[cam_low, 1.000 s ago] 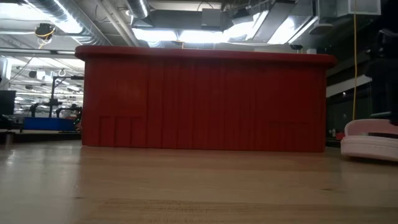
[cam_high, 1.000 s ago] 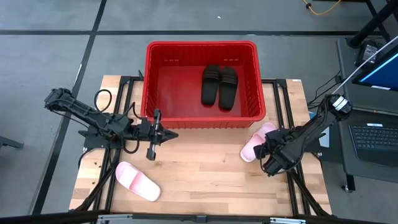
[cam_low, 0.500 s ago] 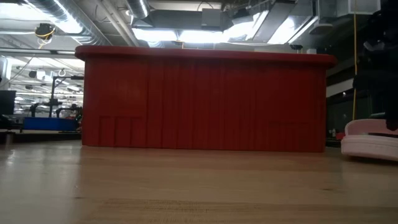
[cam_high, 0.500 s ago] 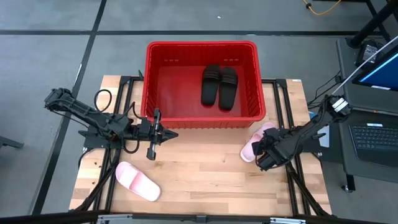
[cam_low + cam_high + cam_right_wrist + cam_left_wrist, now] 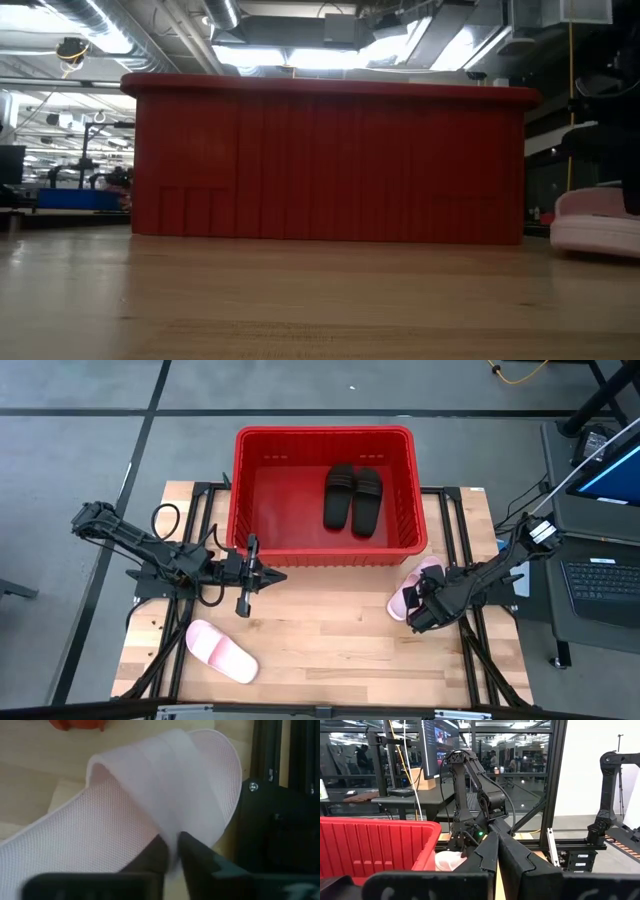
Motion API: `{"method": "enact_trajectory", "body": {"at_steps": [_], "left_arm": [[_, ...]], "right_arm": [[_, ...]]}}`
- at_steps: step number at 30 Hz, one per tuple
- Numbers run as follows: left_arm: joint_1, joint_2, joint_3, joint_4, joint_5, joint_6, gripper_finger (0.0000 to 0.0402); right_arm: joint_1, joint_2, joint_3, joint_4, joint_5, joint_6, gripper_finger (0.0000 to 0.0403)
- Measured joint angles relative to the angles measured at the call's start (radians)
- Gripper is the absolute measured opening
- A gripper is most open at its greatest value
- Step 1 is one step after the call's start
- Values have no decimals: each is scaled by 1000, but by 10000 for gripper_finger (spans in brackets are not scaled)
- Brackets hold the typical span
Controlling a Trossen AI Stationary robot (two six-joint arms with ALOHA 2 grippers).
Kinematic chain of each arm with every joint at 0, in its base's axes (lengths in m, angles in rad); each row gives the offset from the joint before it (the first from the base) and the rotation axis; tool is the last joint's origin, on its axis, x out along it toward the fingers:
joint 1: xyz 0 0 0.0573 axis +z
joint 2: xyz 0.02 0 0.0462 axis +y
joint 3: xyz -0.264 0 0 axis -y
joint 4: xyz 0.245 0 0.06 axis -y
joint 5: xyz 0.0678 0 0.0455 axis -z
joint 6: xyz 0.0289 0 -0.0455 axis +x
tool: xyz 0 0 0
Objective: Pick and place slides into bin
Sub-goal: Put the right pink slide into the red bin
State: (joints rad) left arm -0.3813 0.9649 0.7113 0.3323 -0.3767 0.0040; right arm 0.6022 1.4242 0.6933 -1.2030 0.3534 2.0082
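Pinching only the strap edge of the pink slide (image 5: 150, 820) near the table's right edge, the right hand (image 5: 172, 852) may lose it when lifting toward the bin (image 5: 325, 550). The left hand (image 5: 262, 575), pressed together, waits beside the bin's front left corner.

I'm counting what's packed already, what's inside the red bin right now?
In the high view the red bin holds two black slides side by side toward its right half. The rest of the floor looks bare. From the low view its wall hides everything inside.
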Motion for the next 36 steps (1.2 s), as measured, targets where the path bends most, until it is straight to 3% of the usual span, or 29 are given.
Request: {"method": "enact_trajectory", "body": {"at_steps": [3, 10, 22, 32, 36], "left_arm": [[0, 0, 0, 0, 0, 0, 3], [0, 0, 0, -1, 0, 17, 3], [-5, 0, 0, -89, 65, -15, 2], [-5, -37, 0, -110, 119, 27, 1], [-5, -83, 0, -136, 119, 26, 3]], "right_arm": [[0, 0, 0, 1, 0, 5, 17], [3, 0, 30, 31, 0, 2, 12], [55, 0, 309, 37, 8, -237, 12], [97, 22, 477, 193, 263, -405, 12], [87, 74, 519, 297, 307, -507, 12]]}}
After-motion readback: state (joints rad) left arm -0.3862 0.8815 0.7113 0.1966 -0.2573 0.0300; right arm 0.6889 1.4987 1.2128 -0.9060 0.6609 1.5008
